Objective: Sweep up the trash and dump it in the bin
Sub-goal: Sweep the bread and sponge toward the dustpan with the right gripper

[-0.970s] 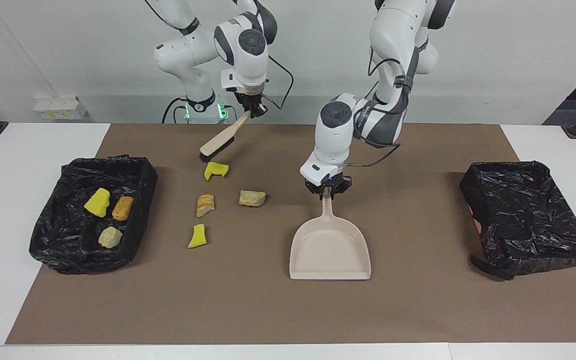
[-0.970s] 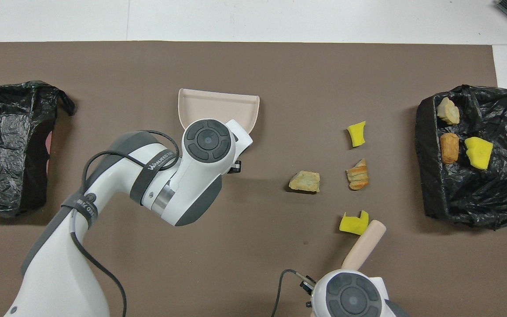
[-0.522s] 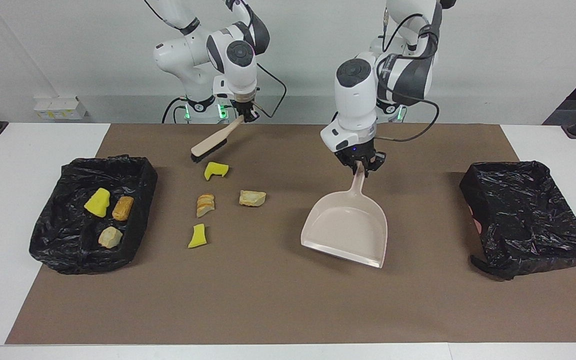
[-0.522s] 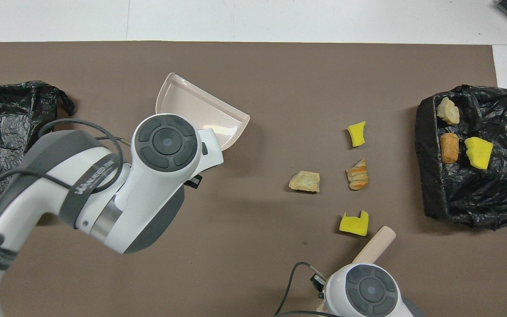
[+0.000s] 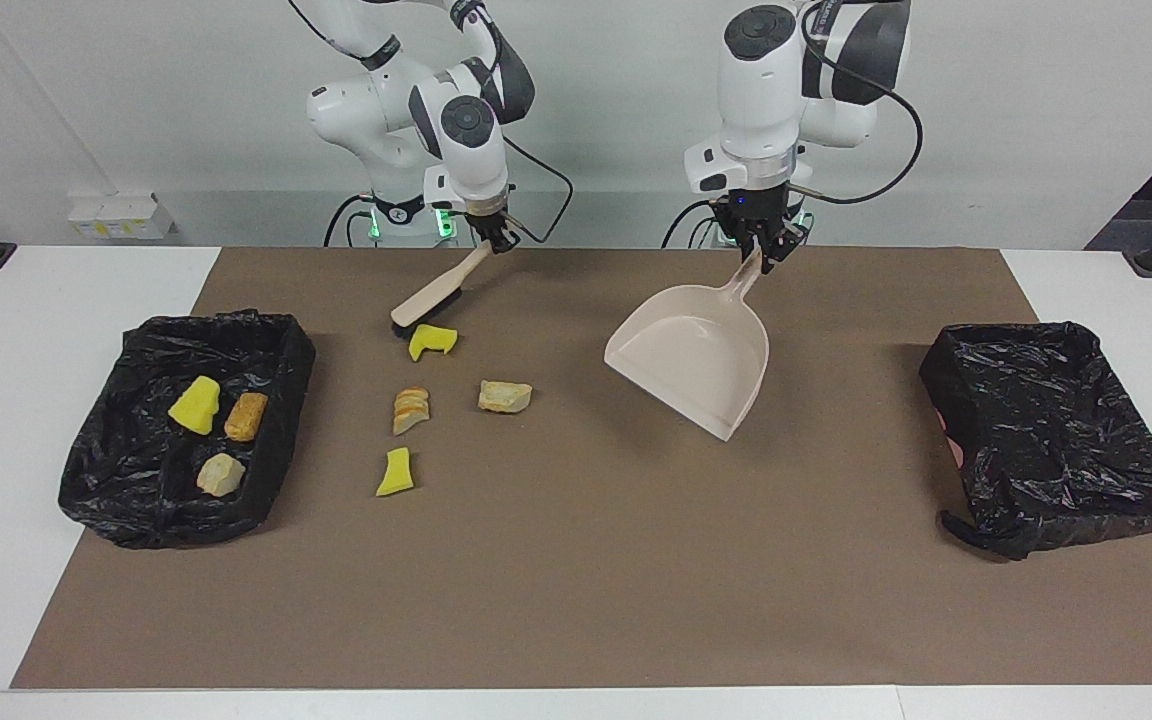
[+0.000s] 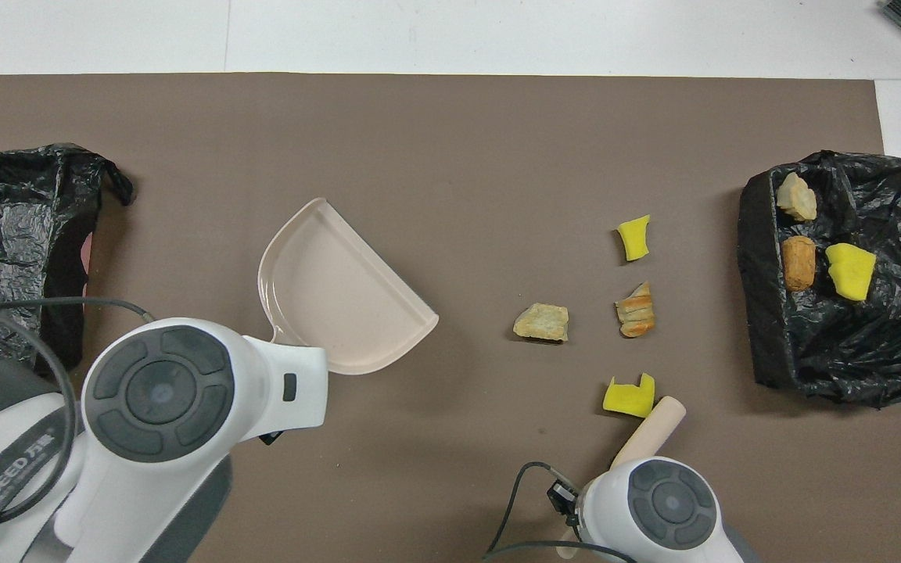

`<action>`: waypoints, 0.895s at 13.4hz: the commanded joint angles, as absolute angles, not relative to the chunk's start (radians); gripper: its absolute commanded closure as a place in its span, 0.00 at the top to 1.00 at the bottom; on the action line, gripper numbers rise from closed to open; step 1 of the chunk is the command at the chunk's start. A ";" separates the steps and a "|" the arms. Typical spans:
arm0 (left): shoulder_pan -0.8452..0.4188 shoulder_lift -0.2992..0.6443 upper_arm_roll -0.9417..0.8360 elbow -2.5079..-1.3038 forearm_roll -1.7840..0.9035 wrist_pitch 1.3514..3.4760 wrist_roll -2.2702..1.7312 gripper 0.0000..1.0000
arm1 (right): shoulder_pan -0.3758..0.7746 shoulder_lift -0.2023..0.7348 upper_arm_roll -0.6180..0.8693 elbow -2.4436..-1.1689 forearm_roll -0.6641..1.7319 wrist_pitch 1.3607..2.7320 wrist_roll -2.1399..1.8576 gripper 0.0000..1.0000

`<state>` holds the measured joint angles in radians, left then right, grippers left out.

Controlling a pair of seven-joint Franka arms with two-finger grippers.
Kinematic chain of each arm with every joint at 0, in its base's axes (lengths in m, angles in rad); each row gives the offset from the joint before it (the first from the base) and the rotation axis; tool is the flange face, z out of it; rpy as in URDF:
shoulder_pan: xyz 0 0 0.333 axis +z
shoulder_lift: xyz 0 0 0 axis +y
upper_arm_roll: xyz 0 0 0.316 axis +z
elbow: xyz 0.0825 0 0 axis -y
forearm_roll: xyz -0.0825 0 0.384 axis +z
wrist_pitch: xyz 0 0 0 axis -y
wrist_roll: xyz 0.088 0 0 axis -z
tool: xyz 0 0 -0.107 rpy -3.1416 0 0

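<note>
Beige plastic marks the dustpan (image 5: 694, 366), which hangs tilted in the air over the brown mat (image 5: 576, 600), its handle clenched in the jaws of the left gripper (image 5: 762, 252) and its open mouth angled down toward the mat. In the overhead view the dustpan (image 6: 339, 302) shows above the left arm's wrist, with the pan's flat edge turned toward the scraps.

The right gripper (image 5: 498, 236) grasps the wooden handle of a brush (image 5: 431, 293), which slants down so that its dark bristle end sits just beside a yellow scrap (image 5: 432, 342), the loose piece nearest the robots. From overhead the brush (image 6: 648, 432) pokes out past the right wrist and its end lies touching or almost touching that yellow scrap (image 6: 629, 396); which of the two cannot be told.

Three more pieces of trash lie loose on the mat, farther from the robots: a striped orange chunk (image 5: 411, 409), a tan chunk (image 5: 505, 396) beside it toward the dustpan, and a second yellow wedge (image 5: 396, 473) farthest out.

At the right arm's end of the bench sits a bin lined with black plastic (image 5: 266, 345); in it rest a yellow wedge (image 5: 195, 404), an orange chunk (image 5: 246, 416) and a pale chunk (image 5: 220, 474). A second black-lined bin (image 5: 1056, 440) stands at the left arm's end of the bench, well apart from the dustpan.
</note>
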<state>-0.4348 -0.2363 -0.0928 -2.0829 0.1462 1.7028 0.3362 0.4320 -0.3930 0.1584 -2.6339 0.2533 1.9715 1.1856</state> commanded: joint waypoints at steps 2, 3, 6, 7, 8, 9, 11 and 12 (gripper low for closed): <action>-0.327 -0.291 -0.092 -2.183 0.080 1.792 0.575 0.00 | 0.394 -0.339 0.167 -2.631 0.291 2.074 1.074 0.00; -0.331 -0.301 -0.094 -2.203 0.080 1.805 0.587 0.00 | 0.394 -0.319 0.167 -2.606 0.291 2.089 1.057 0.00; -0.389 -0.281 -0.097 -2.333 0.081 2.017 0.562 0.00 | 0.394 -0.200 0.167 -2.463 0.291 2.124 1.040 0.00; -0.391 -0.264 -0.098 -2.329 0.081 2.037 0.545 0.00 | 0.402 -0.151 0.167 -2.433 0.291 2.147 1.035 0.00; -0.403 -0.258 -0.100 -2.327 0.081 2.043 0.538 0.00 | 0.406 -0.106 0.169 -2.406 0.291 2.187 1.037 0.00; -0.413 -0.244 -0.100 -2.332 0.080 2.036 0.537 0.00 | 0.407 -0.075 0.167 -2.372 0.291 2.190 1.026 0.00; -0.437 -0.209 -0.098 -2.358 0.080 2.042 0.525 0.00 | 0.387 -0.025 0.167 -2.300 0.291 2.172 0.974 0.00; -0.437 -0.207 -0.098 -2.355 0.080 2.040 0.522 0.00 | 0.387 0.009 0.167 -2.257 0.291 2.152 0.970 0.00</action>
